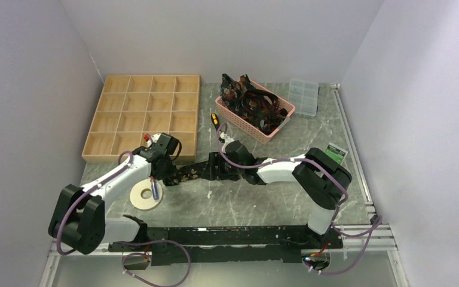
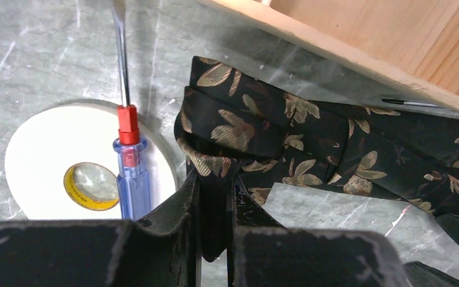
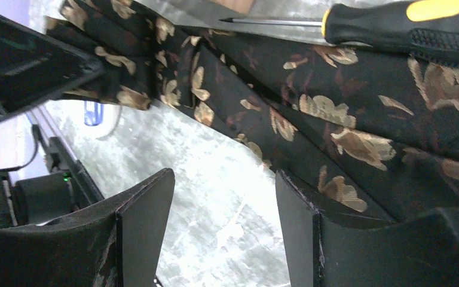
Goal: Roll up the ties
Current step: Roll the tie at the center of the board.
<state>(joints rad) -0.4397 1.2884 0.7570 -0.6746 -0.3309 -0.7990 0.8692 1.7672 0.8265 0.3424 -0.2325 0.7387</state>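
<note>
A black tie [image 1: 191,171] with tan-gold leaves lies across the table between my two grippers, partly folded over at its left end [image 2: 257,134]. My left gripper [image 2: 215,191] is shut on that folded end, black cloth pinched between its fingers. In the right wrist view the tie [image 3: 311,101] runs diagonally above my right gripper [image 3: 224,179], which stands open over bare table, its right finger just beside the tie's edge. More ties [image 1: 252,103] are heaped in a pink basket [image 1: 246,127] at the back.
A white tape roll [image 1: 145,195] with a blue-handled screwdriver [image 2: 131,170] on it lies left of the tie. A yellow-black screwdriver [image 1: 215,121] lies by the basket. A wooden compartment tray [image 1: 143,116] sits back left, a clear plastic box [image 1: 304,97] back right.
</note>
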